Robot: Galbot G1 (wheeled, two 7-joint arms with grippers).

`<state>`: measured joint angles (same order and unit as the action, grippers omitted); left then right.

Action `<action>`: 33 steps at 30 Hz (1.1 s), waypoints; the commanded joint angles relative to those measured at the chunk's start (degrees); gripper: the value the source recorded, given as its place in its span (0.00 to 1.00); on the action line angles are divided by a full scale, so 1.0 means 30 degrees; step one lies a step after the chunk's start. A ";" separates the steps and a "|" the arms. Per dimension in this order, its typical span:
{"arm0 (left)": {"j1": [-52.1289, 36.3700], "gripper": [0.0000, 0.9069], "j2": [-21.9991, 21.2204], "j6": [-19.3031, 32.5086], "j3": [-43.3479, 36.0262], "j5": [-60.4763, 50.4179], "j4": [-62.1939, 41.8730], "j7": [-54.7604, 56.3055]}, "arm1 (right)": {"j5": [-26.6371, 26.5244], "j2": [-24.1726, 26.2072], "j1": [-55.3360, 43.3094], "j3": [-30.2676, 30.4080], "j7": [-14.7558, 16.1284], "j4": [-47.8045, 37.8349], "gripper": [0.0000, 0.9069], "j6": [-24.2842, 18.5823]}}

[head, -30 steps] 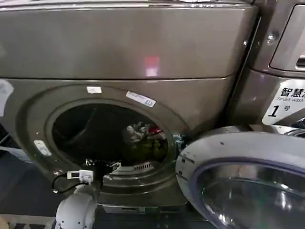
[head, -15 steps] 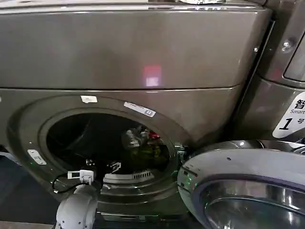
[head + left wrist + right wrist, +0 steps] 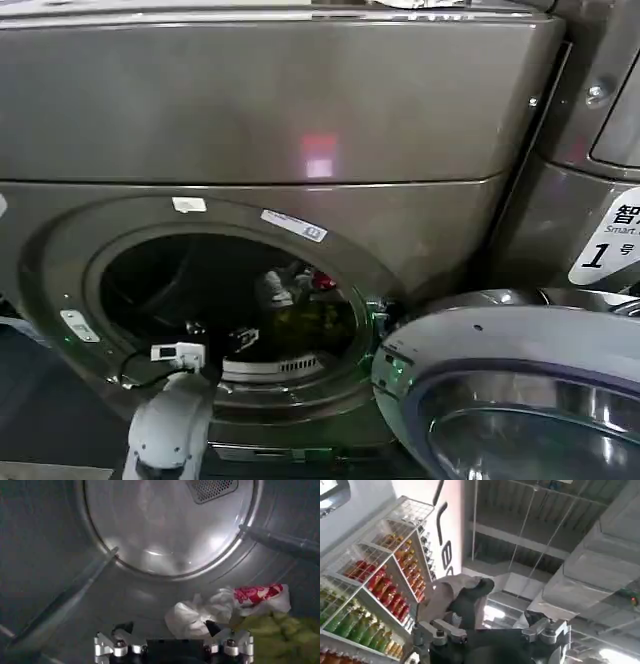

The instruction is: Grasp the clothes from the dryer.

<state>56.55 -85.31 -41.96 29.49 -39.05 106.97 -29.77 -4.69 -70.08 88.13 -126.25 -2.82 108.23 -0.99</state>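
The clothes (image 3: 300, 300), a small heap of white, red and yellow-green pieces, lie on the drum floor inside the dryer (image 3: 260, 110), toward the hinge side of the round opening, where the open door (image 3: 520, 390) stands. In the left wrist view the clothes (image 3: 235, 612) sit low on the curved steel wall, short of the drum's back plate, with the white piece nearest the gripper, the red-patterned piece behind it and the yellow-green mass spreading off to the door side. The heap's long axis runs across the drum, from the white piece to the green, roughly crosswise to the arm's line of reach.

The left gripper (image 3: 174, 630) is already inside the opening; seen from the head camera, the left gripper (image 3: 215, 335) stands just past the lower rim, with the heap deeper in and toward the door side of it. Its fingers are spread apart with nothing between them. One fingertip (image 3: 212, 627) lies just at the edge of the white piece; whether it touches cannot be told. The other fingertip is over bare drum wall.

The coming move, by this layout, calls for a shift toward the door side and slightly inward, so that the heap falls between the fingers.

The right gripper (image 3: 492, 625) is away from the dryer and pointed upward, its fingers spread.
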 commanded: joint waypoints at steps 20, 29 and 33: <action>-0.4071 1.00 -0.0229 1.3021 0.1131 -0.7036 -0.1443 -1.5796 | -0.0022 0.0281 0.0033 -0.0104 0.0006 -0.0215 1.00 -0.0142; -0.5253 1.00 -0.0401 1.4169 0.0948 -0.8833 -0.2328 -1.5818 | 0.0009 0.0360 -0.0050 -0.0077 0.0085 -0.0294 1.00 -0.0156; -0.5669 1.00 -0.0451 1.4579 0.0715 -1.0697 -0.2668 -1.5818 | 0.0015 0.0375 -0.0122 -0.0022 0.0096 -0.0333 1.00 -0.0164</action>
<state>42.57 -86.61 -2.04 32.03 -63.12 100.49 -74.45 -4.66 -68.98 87.84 -126.33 -2.54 107.25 -1.45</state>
